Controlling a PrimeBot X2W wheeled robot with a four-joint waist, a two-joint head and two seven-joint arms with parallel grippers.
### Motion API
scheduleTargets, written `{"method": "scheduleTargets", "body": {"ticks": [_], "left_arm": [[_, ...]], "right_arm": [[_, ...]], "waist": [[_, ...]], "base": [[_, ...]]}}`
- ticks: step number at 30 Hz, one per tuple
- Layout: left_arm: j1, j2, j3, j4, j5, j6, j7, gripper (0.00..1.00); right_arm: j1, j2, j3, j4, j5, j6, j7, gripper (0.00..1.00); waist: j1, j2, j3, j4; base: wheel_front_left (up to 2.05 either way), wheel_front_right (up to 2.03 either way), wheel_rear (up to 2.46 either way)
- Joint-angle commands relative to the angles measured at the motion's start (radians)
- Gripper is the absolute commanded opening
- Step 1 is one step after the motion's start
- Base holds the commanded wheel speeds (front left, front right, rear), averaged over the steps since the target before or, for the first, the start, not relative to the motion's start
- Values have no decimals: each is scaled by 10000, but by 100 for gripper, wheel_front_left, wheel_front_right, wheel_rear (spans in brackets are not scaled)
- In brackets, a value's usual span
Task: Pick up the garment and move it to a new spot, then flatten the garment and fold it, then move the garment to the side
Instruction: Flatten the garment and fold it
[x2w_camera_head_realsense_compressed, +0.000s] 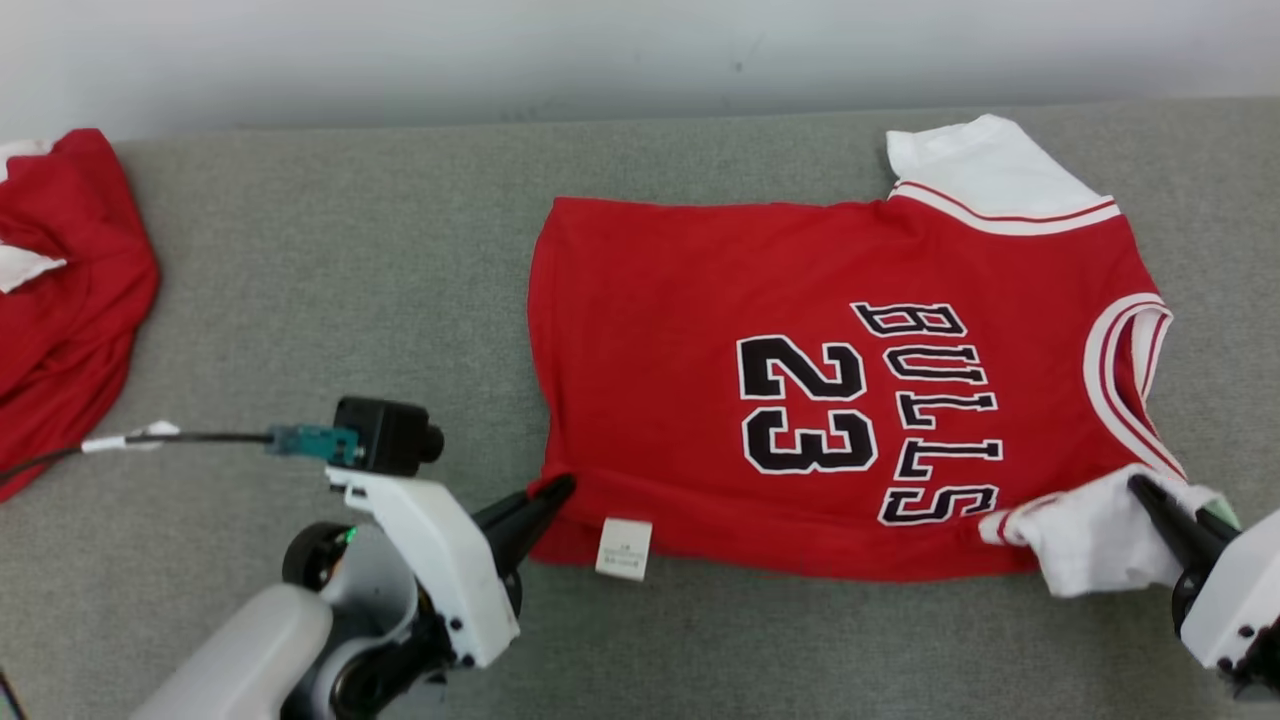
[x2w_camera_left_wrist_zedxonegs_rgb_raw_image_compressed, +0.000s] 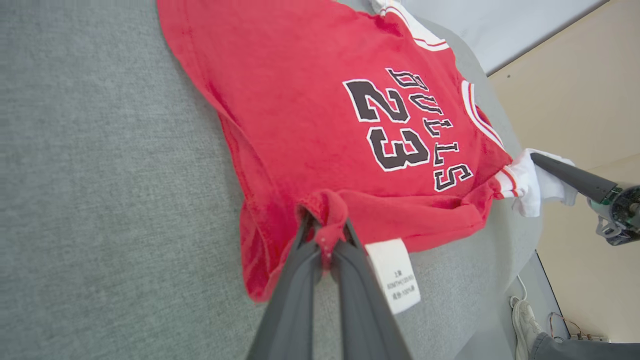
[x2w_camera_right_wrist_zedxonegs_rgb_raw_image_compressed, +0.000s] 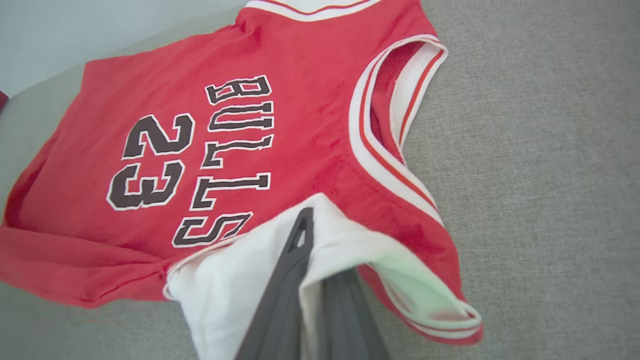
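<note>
The garment (x2w_camera_head_realsense_compressed: 690, 330) is a red jersey with white sleeves, "BULLS" and "23" in black. It lies spread on the grey table (x2w_camera_head_realsense_compressed: 330, 270), collar to the right. My left gripper (x2w_camera_head_realsense_compressed: 560, 487) is shut on the garment's near hem corner; the left wrist view shows red cloth (x2w_camera_left_wrist_zedxonegs_rgb_raw_image_compressed: 327, 210) bunched between its fingers (x2w_camera_left_wrist_zedxonegs_rgb_raw_image_compressed: 295, 280), with a white care label (x2w_camera_left_wrist_zedxonegs_rgb_raw_image_compressed: 397, 275) beside them. My right gripper (x2w_camera_head_realsense_compressed: 1140, 487) is shut on the near white sleeve (x2w_camera_head_realsense_compressed: 1085, 540); in the right wrist view that sleeve (x2w_camera_right_wrist_zedxonegs_rgb_raw_image_compressed: 240, 280) wraps around a dark finger (x2w_camera_right_wrist_zedxonegs_rgb_raw_image_compressed: 287, 280).
Another red and white garment (x2w_camera_head_realsense_compressed: 60, 300) lies bunched at the table's left edge. A pale wall (x2w_camera_head_realsense_compressed: 640, 50) runs behind the table's far edge. In the left wrist view a person's shoe (x2w_camera_left_wrist_zedxonegs_rgb_raw_image_compressed: 525, 320) stands on the floor past the table's end.
</note>
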Motion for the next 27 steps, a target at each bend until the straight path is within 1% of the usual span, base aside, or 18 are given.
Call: {"method": "scheduleTargets", "body": {"ticks": [1,7,8,9,11,12,13,16,18,21,27], "left_arm": [[-376,-105,75,176,-120,88,185,0],[-1201,-545,-79,888,-81,120,525,0],[-1320,-596,-110,1029,-18,80,522,0],[-1430,-640,-116,1167,53,86,481,5],[-1562,-775,-107,1447,65,122,427,36],[-1618,-826,-117,1560,80,94,395,66],[-1658,-868,-114,1677,92,80,351,100],[-1669,-958,-80,1897,100,70,200,100],[-1479,-918,-34,1916,76,50,28,100],[-1113,-719,78,1652,203,-19,-375,100],[-37,-241,430,644,515,201,-1515,100]], "right_arm": [[-433,-117,23,129,-145,26,141,0],[-1154,-165,137,494,-485,26,229,0],[-1254,-166,160,547,-547,26,171,4],[-1344,-159,179,598,-587,26,116,22],[-1453,-130,185,699,-635,26,-48,43],[-1500,-134,199,709,-671,26,-184,100],[-1498,-110,199,765,-700,26,-268,100],[-1493,-94,147,771,-677,26,-608,100],[-1352,-113,118,683,-598,26,-822,100],[-1012,-283,113,407,-567,26,-1188,100],[4,-700,72,-169,-782,26,-1892,100]], "waist": [[-1,-1,217,108],[-1,-1,602,346],[-1,-1,662,369],[-1,-1,714,387],[-1,-1,767,416],[-1,-1,774,424],[-1,-1,767,427],[-1,-1,731,420],[-1,-1,632,382],[-1,-1,439,300],[-1,-1,-84,133]], "base": [[0,0,0],[0,0,0],[0,0,0],[0,0,0],[0,0,0],[0,0,0],[0,0,0],[0,0,0],[0,0,0],[0,0,0],[0,0,0]]}}
